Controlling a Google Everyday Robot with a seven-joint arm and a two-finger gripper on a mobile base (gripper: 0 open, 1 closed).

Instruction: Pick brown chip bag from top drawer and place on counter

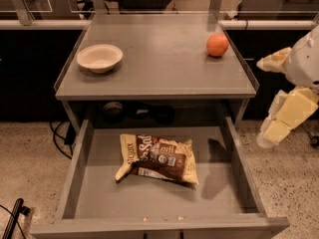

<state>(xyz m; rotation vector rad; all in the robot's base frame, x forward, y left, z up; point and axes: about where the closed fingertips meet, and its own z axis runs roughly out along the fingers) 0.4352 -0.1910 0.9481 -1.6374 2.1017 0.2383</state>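
Note:
The brown chip bag [158,158] lies flat on the floor of the open top drawer [239,168], near its middle, with a dark brown centre, white lettering and cream ends. The counter [159,63] is the grey tabletop above the drawer. My gripper [279,121] hangs outside the drawer's right wall, to the right of the bag and well apart from it, at about the height of the counter's edge. It holds nothing that I can see.
A cream bowl [99,58] stands at the counter's left. An orange [217,45] sits at its back right. The drawer's thick front panel [159,228] is nearest the camera. Cables [62,133] lie on the speckled floor at left.

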